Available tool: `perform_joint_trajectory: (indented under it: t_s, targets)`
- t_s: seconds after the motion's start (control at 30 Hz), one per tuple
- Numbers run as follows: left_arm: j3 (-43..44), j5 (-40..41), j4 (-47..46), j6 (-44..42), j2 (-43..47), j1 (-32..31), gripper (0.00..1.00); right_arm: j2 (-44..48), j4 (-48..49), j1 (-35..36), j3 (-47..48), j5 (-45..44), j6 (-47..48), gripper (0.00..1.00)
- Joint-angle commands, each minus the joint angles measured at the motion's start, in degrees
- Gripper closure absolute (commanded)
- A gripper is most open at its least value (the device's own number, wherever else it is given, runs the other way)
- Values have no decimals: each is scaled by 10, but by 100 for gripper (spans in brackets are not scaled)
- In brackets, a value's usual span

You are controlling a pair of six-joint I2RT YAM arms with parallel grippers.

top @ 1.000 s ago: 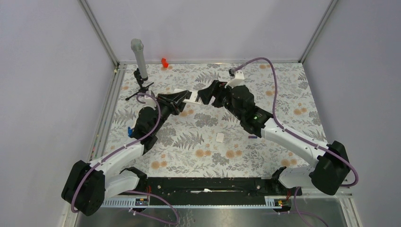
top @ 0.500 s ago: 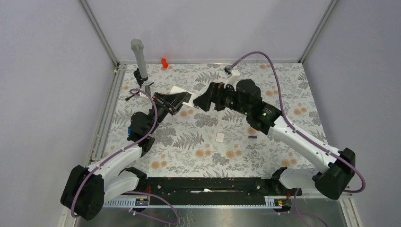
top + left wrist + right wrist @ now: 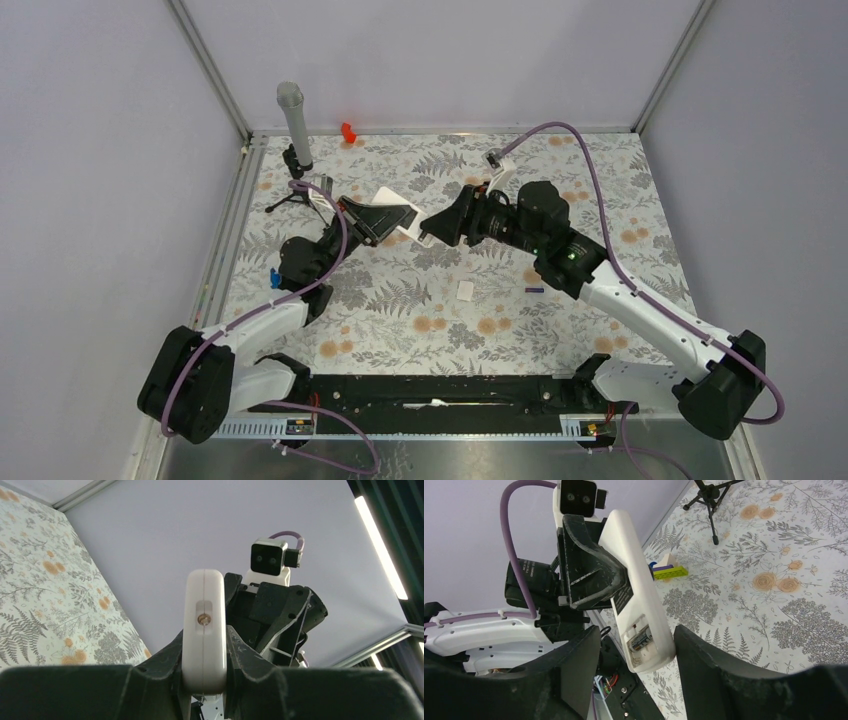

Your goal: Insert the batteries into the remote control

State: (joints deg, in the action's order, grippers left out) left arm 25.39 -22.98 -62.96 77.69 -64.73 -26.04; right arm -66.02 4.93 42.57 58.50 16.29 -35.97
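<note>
**A:** What do you have on your screens?

**B:** I see the flowered surface (image 3: 560, 170) with both arms reaching over its far half. The left arm (image 3: 255, 325) and the right arm (image 3: 640, 310) meet nose to nose above it.

**A:** And the left tool?

**B:** My left tool (image 3: 204, 652) is pressed together on the remote control (image 3: 204, 605). It pinches the white body by its two flat faces and holds it up in the air, clear of the surface.

**A:** The right one?

**B:** My right tool (image 3: 435, 227) is spread. On its wrist camera I see one end of the remote standing between the two fingers (image 3: 579, 665). There is a clear gap on one side, and the other finger sits just beside the remote's edge. I cannot tell whether it touches there.

**A:** Anything smaller?

**B:** The white cover piece (image 3: 465, 290) lies flat on the surface, near the middle. The remote's compartment is open at the end by my right tool, and I see a dark battery (image 3: 642, 640) lying in it. The purple battery (image 3: 535, 290) lies on the surface under the right arm, well apart from the remote.
</note>
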Motion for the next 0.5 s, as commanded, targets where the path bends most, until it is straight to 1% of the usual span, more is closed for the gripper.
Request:
perform_joint_trajectory:
  t_s: [0.0,0.03,0.07,0.17,0.27,0.4,0.47]
  targets:
    - [19,-27,-91,7,-9,6,100,-7,53,-5,-8,24,-10,43]
    - [18,-23,-92,8,-10,6,100,-6,60,-5,-13,29,-1,50]
    - [18,-19,-94,10,-9,7,100,-4,72,-5,-20,35,5,54]
    - [22,-17,-86,11,-8,7,100,-3,110,-5,-42,64,22,58]
    - [28,-23,-80,11,-9,7,100,-13,119,-5,-44,86,29,61]
    - [30,-25,-79,12,-9,7,100,-22,123,-5,-44,79,25,73]
    - [31,-27,-80,13,-9,7,100,-26,118,-5,-44,66,26,78]
